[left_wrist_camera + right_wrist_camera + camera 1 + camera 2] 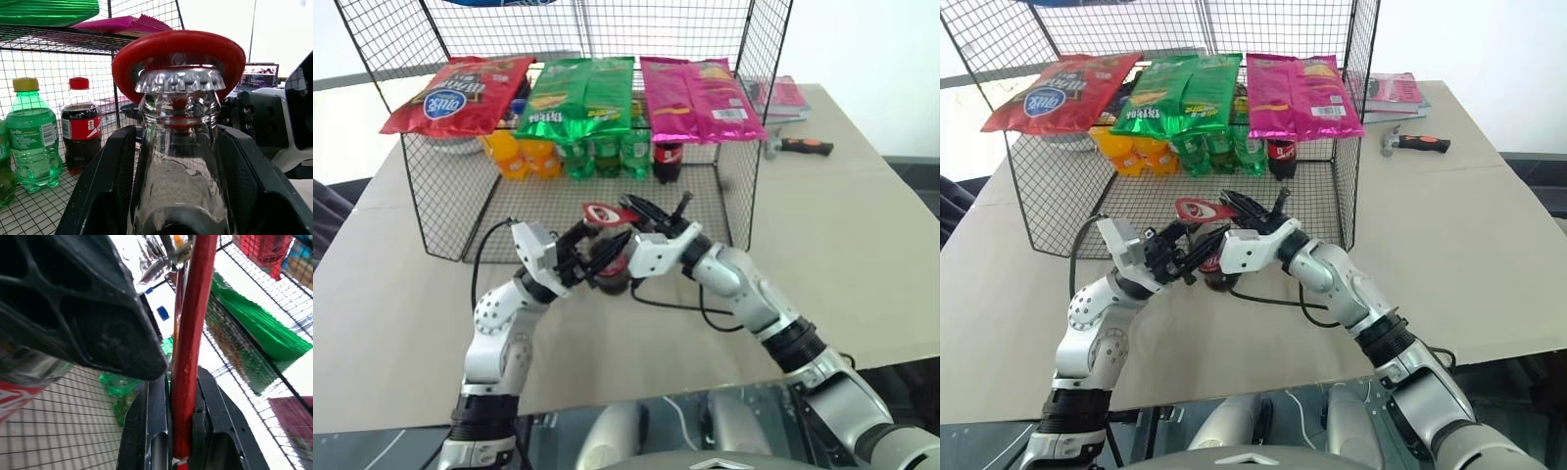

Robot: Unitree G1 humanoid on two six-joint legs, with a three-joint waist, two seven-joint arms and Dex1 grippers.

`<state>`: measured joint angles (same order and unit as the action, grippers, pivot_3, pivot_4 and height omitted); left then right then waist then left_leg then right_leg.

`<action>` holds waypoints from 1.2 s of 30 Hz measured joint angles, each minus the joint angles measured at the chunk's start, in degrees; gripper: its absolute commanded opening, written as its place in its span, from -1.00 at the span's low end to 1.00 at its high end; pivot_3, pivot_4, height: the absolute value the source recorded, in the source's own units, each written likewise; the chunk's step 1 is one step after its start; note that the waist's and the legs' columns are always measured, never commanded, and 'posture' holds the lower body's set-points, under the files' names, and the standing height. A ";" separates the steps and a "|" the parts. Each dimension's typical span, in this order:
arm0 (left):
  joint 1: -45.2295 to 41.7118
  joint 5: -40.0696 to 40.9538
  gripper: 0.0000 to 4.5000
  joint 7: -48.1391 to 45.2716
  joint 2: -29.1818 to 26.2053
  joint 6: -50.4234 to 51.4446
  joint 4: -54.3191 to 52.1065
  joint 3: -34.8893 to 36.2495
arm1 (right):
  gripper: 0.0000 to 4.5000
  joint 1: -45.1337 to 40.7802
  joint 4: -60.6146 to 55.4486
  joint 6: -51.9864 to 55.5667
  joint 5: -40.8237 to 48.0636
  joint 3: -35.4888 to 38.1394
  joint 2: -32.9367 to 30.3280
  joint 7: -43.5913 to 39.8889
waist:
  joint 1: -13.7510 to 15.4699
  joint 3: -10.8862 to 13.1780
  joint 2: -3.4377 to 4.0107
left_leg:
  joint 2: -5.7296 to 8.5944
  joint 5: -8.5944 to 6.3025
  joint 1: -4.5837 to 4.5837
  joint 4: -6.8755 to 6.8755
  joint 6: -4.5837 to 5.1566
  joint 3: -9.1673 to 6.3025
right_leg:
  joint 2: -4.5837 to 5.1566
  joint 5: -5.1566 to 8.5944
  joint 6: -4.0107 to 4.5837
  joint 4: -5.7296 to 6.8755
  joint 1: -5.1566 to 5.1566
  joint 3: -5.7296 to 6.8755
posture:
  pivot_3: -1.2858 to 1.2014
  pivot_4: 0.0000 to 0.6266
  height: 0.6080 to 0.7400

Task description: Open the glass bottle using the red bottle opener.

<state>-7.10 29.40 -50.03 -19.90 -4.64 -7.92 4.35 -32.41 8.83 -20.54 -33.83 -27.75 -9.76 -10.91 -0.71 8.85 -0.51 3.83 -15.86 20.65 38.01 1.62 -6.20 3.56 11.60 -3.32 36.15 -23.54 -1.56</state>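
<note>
My left gripper [579, 257] is shut on the glass bottle [178, 166], a black finger [105, 186] on each side of its clear neck. The bottle stands on the table in front of the wire rack, and its silver crown cap [178, 81] is on. The red bottle opener [600, 213] has its oval ring head lying over the cap [178, 46]. My right gripper [631, 209] comes in from the right and is shut on the opener's flat handle [190, 357], pinched between its two fingers [146, 431].
A black wire rack [445, 201] stands just behind my grippers, with red, green and pink chip bags [578, 93] on its middle shelf. Inside stand orange [514, 152], green [607, 152] and dark cola bottles [668, 157]. An orange-handled hammer [798, 147] and books [781, 98] lie at the back right.
</note>
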 measured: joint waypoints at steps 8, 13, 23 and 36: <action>0.22 -0.01 -0.08 -0.31 0.03 -0.18 0.05 0.03 | -1.00 0.92 0.16 -0.11 2.38 0.00 0.51 -1.56 | -0.01 -0.10 0.16 | 0.00 -0.02 -0.03 -0.07 0.04 -0.01 | 0.00 0.01 0.00 -0.01 0.00 0.00 | 0.03 -0.52 1.00; 0.22 0.03 -0.08 -0.32 0.07 -0.21 0.20 0.25 | -1.00 -0.17 0.65 -0.24 1.01 0.00 0.44 -1.53 | -0.03 -0.11 0.17 | 0.00 -0.01 -0.05 -0.10 0.02 -0.01 | -0.01 0.01 0.00 -0.01 0.00 0.00 | 0.03 -0.52 1.00; -0.97 0.00 -0.08 -1.14 0.99 -1.87 1.95 0.12 | -1.00 -6.82 4.10 -7.01 -6.11 -0.02 -4.72 2.50 | 0.08 -0.10 0.18 | 0.01 0.01 0.00 -0.16 -0.01 -0.07 | -0.01 0.00 0.00 -0.10 -0.01 0.05 | 0.03 -0.52 1.00; -1.84 -0.07 -0.08 -1.53 2.57 -3.35 3.01 -0.41 | -1.00 -11.66 8.17 -13.68 -9.49 -0.42 -8.82 6.12 | 0.66 -0.05 0.20 | 0.03 0.05 0.08 -0.24 -0.07 -0.18 | 0.01 0.01 0.02 -0.24 -0.01 0.11 | 0.03 -0.52 1.00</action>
<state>-8.94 29.34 -51.56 -17.34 -7.99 -4.92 3.94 -44.07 17.00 -34.22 -43.32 -28.16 -18.58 -4.79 -0.05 8.80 -0.32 3.86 -15.80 20.73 37.77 1.56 -6.38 3.57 11.61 -3.30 35.91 -23.56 -1.45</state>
